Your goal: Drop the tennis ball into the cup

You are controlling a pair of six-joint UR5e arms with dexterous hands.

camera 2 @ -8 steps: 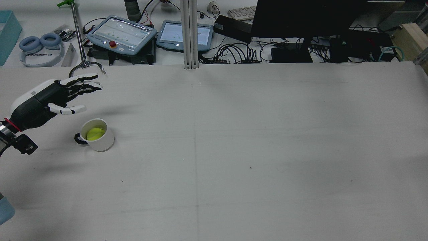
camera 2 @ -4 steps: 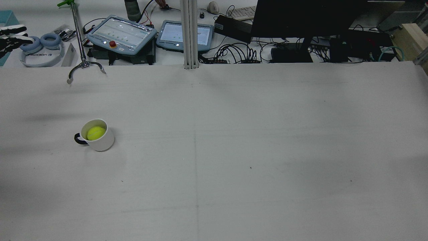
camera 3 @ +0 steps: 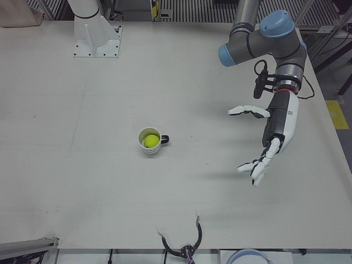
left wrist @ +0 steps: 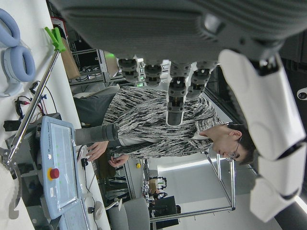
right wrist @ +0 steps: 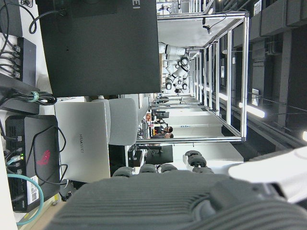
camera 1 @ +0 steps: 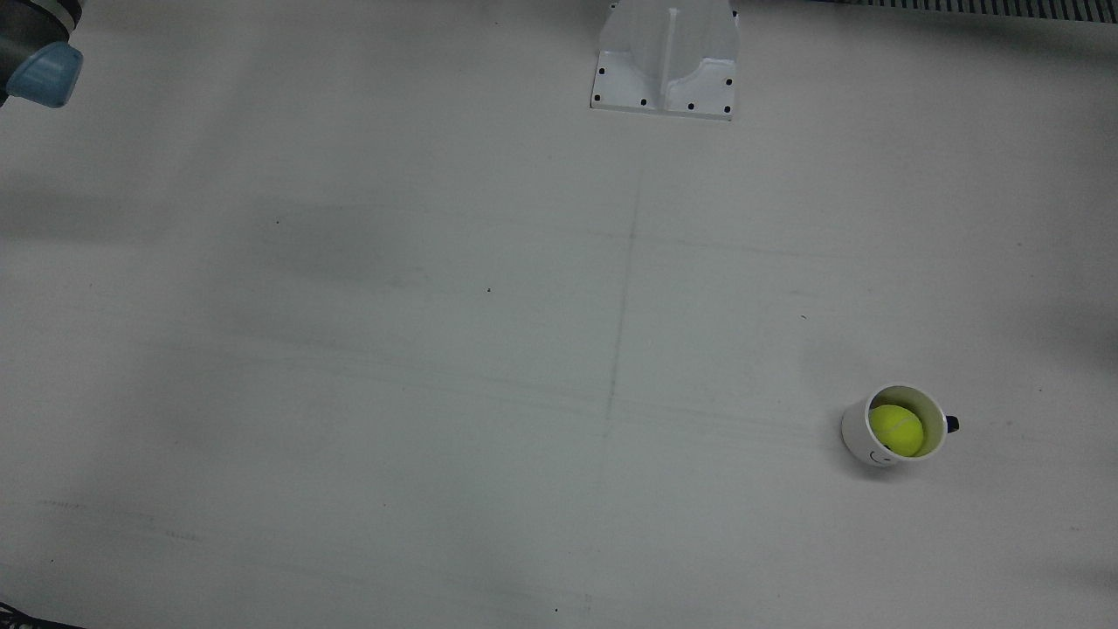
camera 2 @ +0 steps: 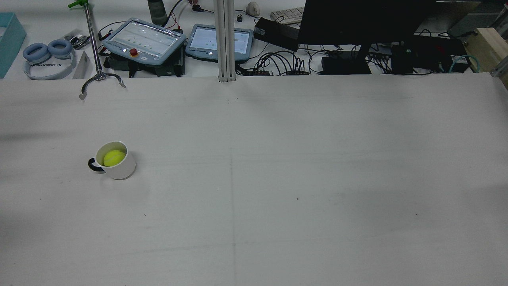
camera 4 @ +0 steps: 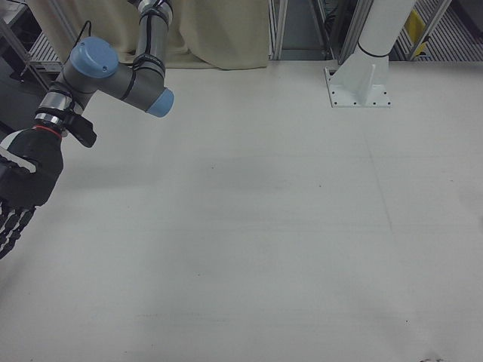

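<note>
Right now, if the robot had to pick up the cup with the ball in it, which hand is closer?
The left hand, probably. It hangs open over the same half of the table as the cup holding the tennis ball. The right hand is off at the opposite edge.

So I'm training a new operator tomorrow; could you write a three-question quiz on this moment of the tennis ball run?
1. True or false: the tennis ball lies inside the cup.
2. The left hand is: A) holding the ball, B) open and clear of the cup, C) gripping the cup's handle.
3. Fill in: on the table, the cup stands ____.

Key: 1 true; 2 B; 3 upright.
</note>
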